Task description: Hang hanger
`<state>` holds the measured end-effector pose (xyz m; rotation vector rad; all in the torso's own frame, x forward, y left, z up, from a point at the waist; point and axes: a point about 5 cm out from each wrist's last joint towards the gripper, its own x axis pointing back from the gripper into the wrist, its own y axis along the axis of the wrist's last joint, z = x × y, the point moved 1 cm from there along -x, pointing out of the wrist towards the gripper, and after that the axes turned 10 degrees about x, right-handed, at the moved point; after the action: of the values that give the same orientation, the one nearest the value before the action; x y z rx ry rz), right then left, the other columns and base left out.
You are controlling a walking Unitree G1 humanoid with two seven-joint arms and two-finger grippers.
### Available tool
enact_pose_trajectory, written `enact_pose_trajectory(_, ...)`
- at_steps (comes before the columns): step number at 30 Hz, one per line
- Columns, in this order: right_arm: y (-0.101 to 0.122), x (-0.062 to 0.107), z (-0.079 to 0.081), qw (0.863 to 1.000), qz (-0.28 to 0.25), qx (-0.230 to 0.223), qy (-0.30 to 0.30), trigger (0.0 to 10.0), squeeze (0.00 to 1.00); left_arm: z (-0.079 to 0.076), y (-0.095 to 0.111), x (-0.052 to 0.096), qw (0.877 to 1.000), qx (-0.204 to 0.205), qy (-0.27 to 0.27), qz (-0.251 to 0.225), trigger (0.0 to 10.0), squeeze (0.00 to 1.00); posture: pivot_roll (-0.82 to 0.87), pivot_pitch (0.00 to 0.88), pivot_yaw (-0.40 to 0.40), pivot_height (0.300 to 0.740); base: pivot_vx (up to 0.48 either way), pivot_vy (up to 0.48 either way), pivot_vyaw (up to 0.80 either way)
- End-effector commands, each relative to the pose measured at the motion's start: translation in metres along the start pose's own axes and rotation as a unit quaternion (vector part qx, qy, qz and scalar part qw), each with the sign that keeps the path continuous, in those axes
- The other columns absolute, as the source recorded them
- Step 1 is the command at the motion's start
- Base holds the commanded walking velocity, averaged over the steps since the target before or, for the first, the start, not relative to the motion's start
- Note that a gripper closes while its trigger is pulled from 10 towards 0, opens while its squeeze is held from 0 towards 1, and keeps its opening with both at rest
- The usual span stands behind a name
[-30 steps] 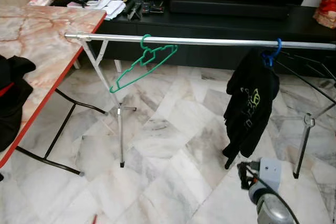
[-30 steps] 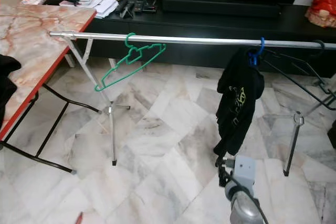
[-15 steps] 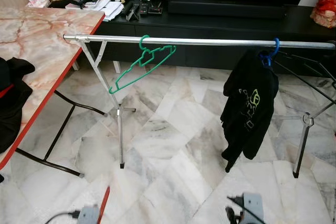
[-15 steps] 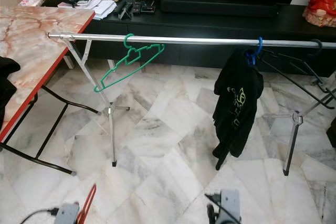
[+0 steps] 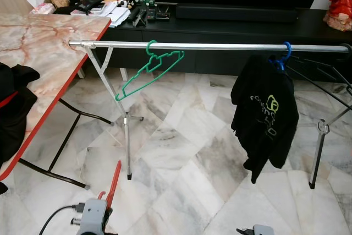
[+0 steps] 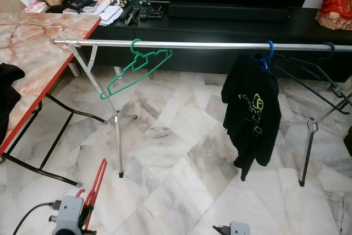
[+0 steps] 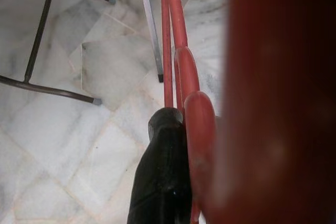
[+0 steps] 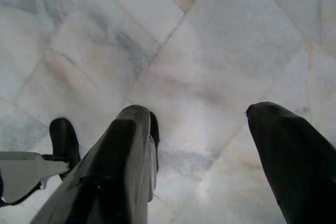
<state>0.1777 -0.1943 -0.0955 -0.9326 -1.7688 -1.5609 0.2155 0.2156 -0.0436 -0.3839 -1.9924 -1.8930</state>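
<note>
A red hanger rises from my left gripper at the bottom left, well above the floor, and the gripper is shut on it. In the left wrist view one black finger presses against the red hanger. A silver clothes rail runs across in front of me. On it hang a tilted green hanger and a black T-shirt on a blue hanger. My right gripper is open over bare floor, and its wrist shows at the bottom edge.
A marble table with a red edge stands at left with a dark garment on it. Behind the rail is a black TV console. A black hanger hangs at the rail's right end. The rail's legs stand on the marble floor.
My left arm has come up into view with the red hanger. My right arm has dropped toward the bottom edge. The black T-shirt has swung and turned on the rail.
</note>
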Motion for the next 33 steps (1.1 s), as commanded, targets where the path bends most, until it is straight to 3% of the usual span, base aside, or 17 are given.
enact_pose_trajectory(1,-0.01,0.002,0.0,1.0,0.013,0.003,0.0,10.0,0.0,-0.002,-0.001,0.001,1.0,0.012,0.003,-0.001,10.0,0.0,-0.02,0.067,-0.009,0.74,0.0,-0.42,0.0)
enact_pose_trajectory(13,0.001,0.0,-0.002,1.0,-0.005,0.013,0.002,10.0,0.0,-0.01,0.006,-0.005,0.999,0.028,0.003,-0.014,10.0,0.0,-0.03,0.048,-0.037,0.74,0.0,-0.418,0.0)
enact_pose_trajectory(27,-0.002,0.0,-0.004,1.0,0.001,0.009,-0.002,10.0,0.0,-0.012,-0.004,0.002,1.0,0.02,0.0,-0.005,10.0,0.0,-0.02,0.114,-0.047,0.74,0.035,-0.409,0.0)
enact_pose_trajectory(33,-0.001,0.0,-0.004,1.0,-0.002,0.002,-0.003,10.0,0.0,-0.018,-0.003,0.001,1.0,0.019,-0.02,-0.009,10.0,0.0,-0.01,0.142,-0.044,0.74,0.0,0.0,0.0)
